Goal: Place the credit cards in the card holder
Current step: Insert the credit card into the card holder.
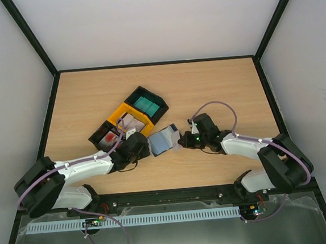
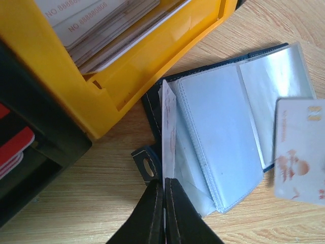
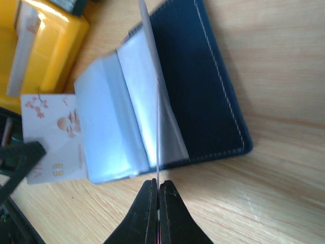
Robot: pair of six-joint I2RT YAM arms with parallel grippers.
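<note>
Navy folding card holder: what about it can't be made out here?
Top view: navy folding card holder too small to show its sleeves' contents.
Right wrist view: thin white card in the right gripper is edge-on; its face can't be seen.
Left wrist view: left gripper's thin pale sheet, likewise edge-on; white patterned card cut by the right edge.

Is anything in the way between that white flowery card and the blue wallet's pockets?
Nothing visible is. The card is held up in the right gripper at the open card holder's clear sleeves. The left gripper also pinches a thin upright sheet at the holder.
</note>
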